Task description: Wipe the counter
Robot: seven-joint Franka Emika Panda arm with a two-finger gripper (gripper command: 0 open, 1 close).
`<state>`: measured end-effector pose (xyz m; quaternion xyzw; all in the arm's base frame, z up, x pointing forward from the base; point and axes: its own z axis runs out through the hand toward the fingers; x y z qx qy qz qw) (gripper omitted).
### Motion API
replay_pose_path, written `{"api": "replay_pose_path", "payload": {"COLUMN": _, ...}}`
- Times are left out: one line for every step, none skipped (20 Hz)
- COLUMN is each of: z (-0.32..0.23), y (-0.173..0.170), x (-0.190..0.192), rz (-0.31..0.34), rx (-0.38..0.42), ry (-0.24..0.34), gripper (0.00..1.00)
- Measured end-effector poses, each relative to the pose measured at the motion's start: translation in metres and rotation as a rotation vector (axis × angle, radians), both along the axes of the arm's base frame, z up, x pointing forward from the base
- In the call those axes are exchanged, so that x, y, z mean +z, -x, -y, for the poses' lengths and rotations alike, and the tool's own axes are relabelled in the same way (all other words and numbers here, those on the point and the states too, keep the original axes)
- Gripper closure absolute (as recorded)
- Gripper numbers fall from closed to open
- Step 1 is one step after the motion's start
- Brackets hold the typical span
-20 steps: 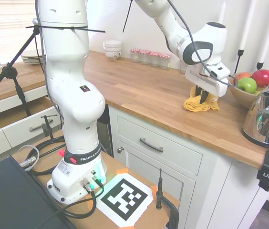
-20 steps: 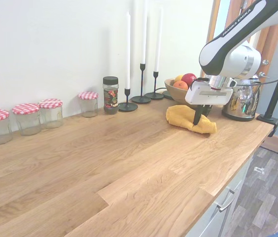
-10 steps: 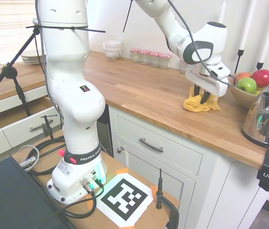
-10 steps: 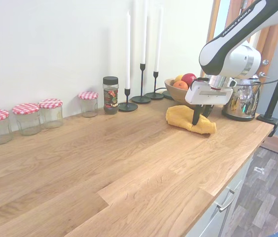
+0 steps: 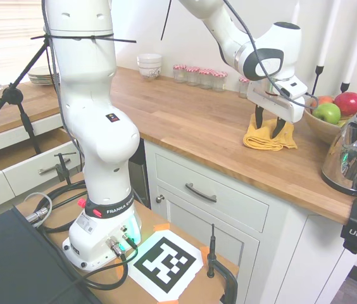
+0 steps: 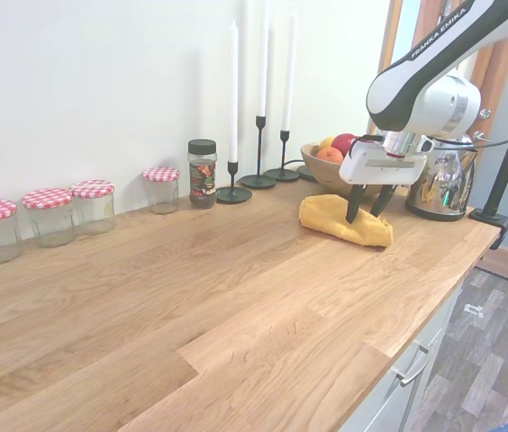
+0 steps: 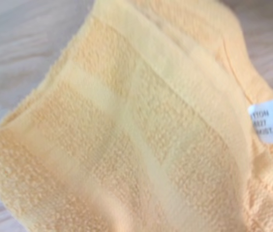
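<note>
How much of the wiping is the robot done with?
Hard to tell what's been wiped: the counter shows no marks either way. Right now the yellow cloth lies bunched on the wood beside the fruit bowl. The gripper hangs just above it with its fingers open, so it isn't holding the cloth. Left to do: grip the cloth and rub it along the long stretch toward the jars.

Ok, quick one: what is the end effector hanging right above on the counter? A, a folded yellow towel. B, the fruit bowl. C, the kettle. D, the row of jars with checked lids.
A: the end effector, fingers spread, is right over the yellow towel lying on the counter.
</note>
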<state>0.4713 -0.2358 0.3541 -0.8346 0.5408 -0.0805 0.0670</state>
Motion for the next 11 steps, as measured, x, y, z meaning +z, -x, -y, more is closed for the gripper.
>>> {"api": "replay_pose_path", "payload": {"z": 0.0, "y": 0.0, "x": 0.003, "rz": 0.004, "rx": -0.002, "ry": 0.002, "gripper": 0.0}}
{"api": "replay_pose_path", "payload": {"z": 0.001, "y": 0.001, "x": 0.006, "rz": 0.009, "rx": -0.002, "ry": 0.004, "gripper": 0.0}}
{"api": "replay_pose_path", "payload": {"z": 0.001, "y": 0.002, "x": 0.008, "rz": 0.013, "rx": -0.002, "ry": 0.007, "gripper": 0.0}}
{"api": "replay_pose_path", "payload": {"z": 0.001, "y": 0.002, "x": 0.011, "rz": 0.017, "rx": 0.0, "ry": 0.01, "gripper": 0.0}}
{"api": "replay_pose_path", "payload": {"z": 0.002, "y": 0.003, "x": 0.014, "rz": 0.021, "rx": 0.0, "ry": 0.013, "gripper": 0.0}}
{"api": "replay_pose_path", "payload": {"z": 0.002, "y": 0.004, "x": 0.017, "rz": 0.024, "rx": 0.001, "ry": 0.014, "gripper": 0.0}}
{"api": "replay_pose_path", "payload": {"z": 0.002, "y": 0.005, "x": 0.019, "rz": 0.026, "rx": 0.002, "ry": 0.015, "gripper": 0.0}}
{"api": "replay_pose_path", "payload": {"z": 0.002, "y": 0.005, "x": 0.02, "rz": 0.027, "rx": 0.002, "ry": 0.015, "gripper": 0.0}}
{"api": "replay_pose_path", "payload": {"z": 0.002, "y": 0.005, "x": 0.021, "rz": 0.028, "rx": 0.002, "ry": 0.015, "gripper": 0.0}}
{"api": "replay_pose_path", "payload": {"z": 0.002, "y": 0.005, "x": 0.021, "rz": 0.028, "rx": 0.002, "ry": 0.016, "gripper": 0.0}}
{"api": "replay_pose_path", "payload": {"z": 0.002, "y": 0.005, "x": 0.021, "rz": 0.028, "rx": 0.002, "ry": 0.015, "gripper": 0.0}}
